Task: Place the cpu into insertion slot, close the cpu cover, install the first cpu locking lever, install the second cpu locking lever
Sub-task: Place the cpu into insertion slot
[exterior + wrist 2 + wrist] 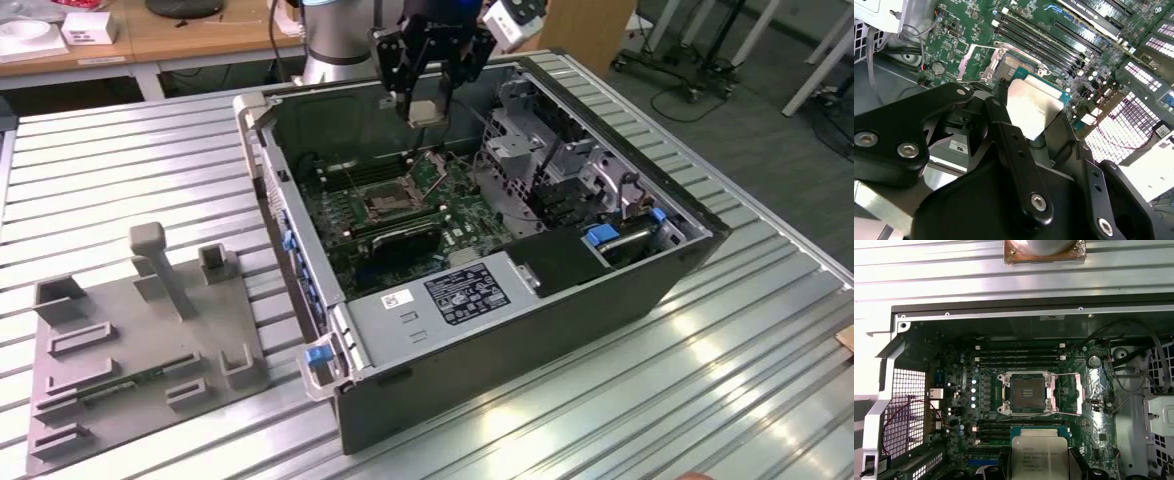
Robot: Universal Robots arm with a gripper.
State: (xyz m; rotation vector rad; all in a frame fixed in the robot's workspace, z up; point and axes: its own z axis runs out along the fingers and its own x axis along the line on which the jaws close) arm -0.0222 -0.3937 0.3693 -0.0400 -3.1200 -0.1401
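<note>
Your gripper (424,100) pinched the cpu (1039,457) flat between its 2 fingers, well above the bare insertion slot (1027,394); the cpu cover (1097,385) stood open, leaving it free.

gripper (1031,127): chunky black linkage arms hog the foreground, fingers (998,112) pinched on two opposite sides of the cpu
cpu (1033,102): flat silvery face, tilted, thin green edge along its far side, hanging over the board
insertion slot (1016,64): peeks out just past the cpu's far edge, uncovered, partly hidden by the chip
cpu cover (976,62): silvery frame flipped open right beside the slot
memory slots (1054,37): long black rows beyond the slot
motherboard (964,20): green, crammed with tiny parts
coin cell (938,66): round, near the cover
wires (884,55): grey loops off the board's edge
perforated panel (1126,117): light glowing through the holes
</note>
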